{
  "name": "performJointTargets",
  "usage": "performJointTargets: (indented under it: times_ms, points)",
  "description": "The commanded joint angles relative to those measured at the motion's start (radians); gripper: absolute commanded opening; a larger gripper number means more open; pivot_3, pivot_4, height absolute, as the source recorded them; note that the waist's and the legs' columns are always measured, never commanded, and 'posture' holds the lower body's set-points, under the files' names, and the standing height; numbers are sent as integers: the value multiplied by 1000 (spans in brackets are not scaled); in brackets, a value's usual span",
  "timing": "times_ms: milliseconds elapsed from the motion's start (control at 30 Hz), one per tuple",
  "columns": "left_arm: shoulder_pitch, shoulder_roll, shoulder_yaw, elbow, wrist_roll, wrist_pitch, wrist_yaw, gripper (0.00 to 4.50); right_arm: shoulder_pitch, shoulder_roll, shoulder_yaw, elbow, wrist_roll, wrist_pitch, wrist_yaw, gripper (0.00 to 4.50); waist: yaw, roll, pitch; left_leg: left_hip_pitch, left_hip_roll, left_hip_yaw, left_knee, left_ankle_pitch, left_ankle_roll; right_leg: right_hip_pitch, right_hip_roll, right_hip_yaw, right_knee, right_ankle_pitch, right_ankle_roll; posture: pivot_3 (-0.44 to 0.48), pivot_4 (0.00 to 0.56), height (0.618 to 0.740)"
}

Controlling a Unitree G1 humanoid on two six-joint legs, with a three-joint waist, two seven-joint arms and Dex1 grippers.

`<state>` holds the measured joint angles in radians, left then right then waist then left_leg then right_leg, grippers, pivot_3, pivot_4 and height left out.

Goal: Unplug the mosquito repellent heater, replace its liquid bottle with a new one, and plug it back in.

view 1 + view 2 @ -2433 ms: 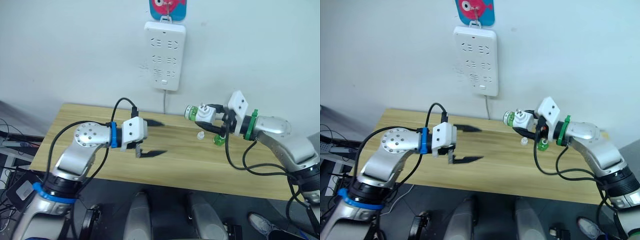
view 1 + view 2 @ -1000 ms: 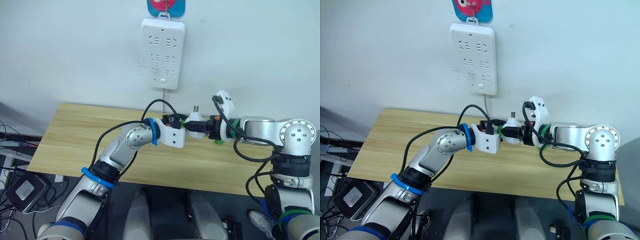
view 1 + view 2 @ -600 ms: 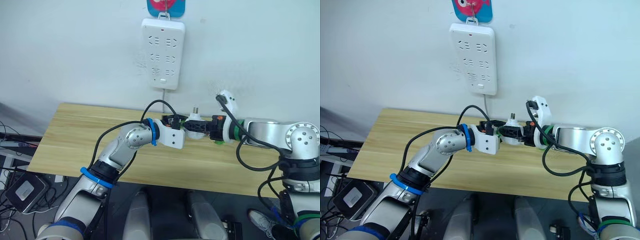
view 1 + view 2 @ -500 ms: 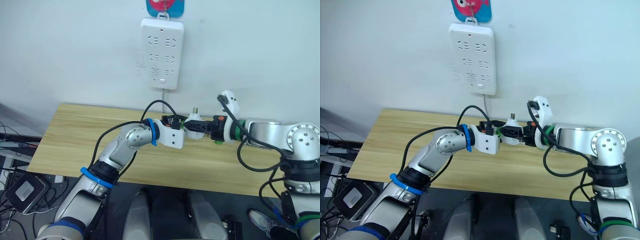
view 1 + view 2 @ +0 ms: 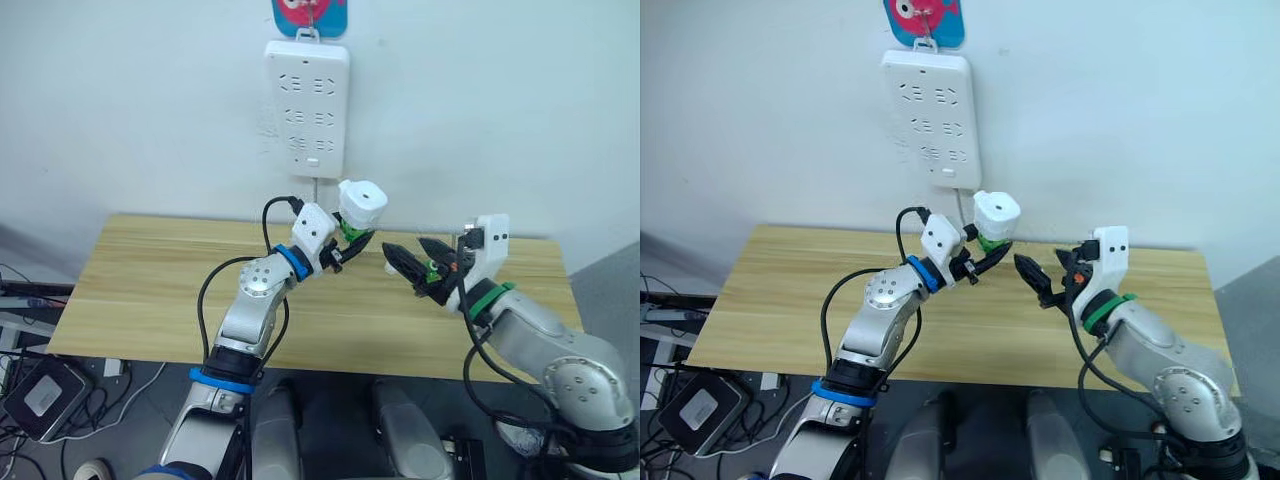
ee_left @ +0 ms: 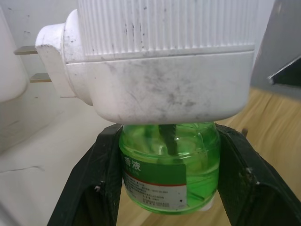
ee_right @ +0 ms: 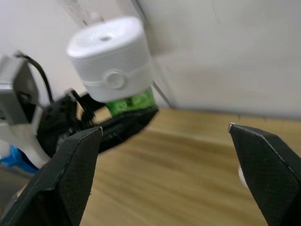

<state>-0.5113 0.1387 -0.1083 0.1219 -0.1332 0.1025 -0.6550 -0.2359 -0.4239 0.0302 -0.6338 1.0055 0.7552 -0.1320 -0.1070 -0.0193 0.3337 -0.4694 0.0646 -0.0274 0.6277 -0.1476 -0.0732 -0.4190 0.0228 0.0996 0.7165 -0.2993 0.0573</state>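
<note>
Table (image 5: 150,290): it lay under both my arms, and the wall rose right behind it.
Power strip (image 5: 307,105): it hung upright on the wall, above and a little to my left of where I held the heater; one of its sockets was, I judged, where the prongs had to go.
Left gripper (image 5: 352,243): it was raised above the table with its fingers (image 6: 94,188) clenched on the green bottle from either side.
Right gripper (image 5: 425,265): it hung near, to my right of the heater, with its fingers (image 7: 75,174) spread wide and gripping nothing.
Mosquito repellent heater (image 5: 361,203): it sat upright on top of the bottle in my left gripper, below the strip and close to the wall.
Long axis: it ran up and down, bottle below and heater above, while the two prongs (image 6: 29,63) stuck out sideways.
New bottle (image 6: 170,167): I took the green bottle screwed up into the heater for it.
Nearer arm: my left, since it carried the unit; plugging in looked like my right arm's job, after taking the unit over.
</note>
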Motion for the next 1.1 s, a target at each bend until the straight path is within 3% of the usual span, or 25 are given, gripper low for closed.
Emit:
performJointTargets:
  times_ms: [33,533,1100]
  points:
    - [-2,-21,-3,-78,-54,38,4,2287,-38,52,42,17,-119,-67,40,4500,-4,-1,-2,0,0,0,0,0,0,0,0,0,0,1,1,-178,263,740]
    - [58,-9,-34,-188,-171,188,-52,2287,-200,227,28,172,-212,-56,119,4500,-6,-4,-8,0,0,0,0,1,0,1,0,0,-1,3,-2,-161,267,740]
    - [85,13,-39,-221,-194,212,-53,2287,-198,178,12,155,-243,54,208,4500,-4,-5,-9,0,-1,0,0,1,0,1,-1,0,-1,3,-2,-145,265,740]
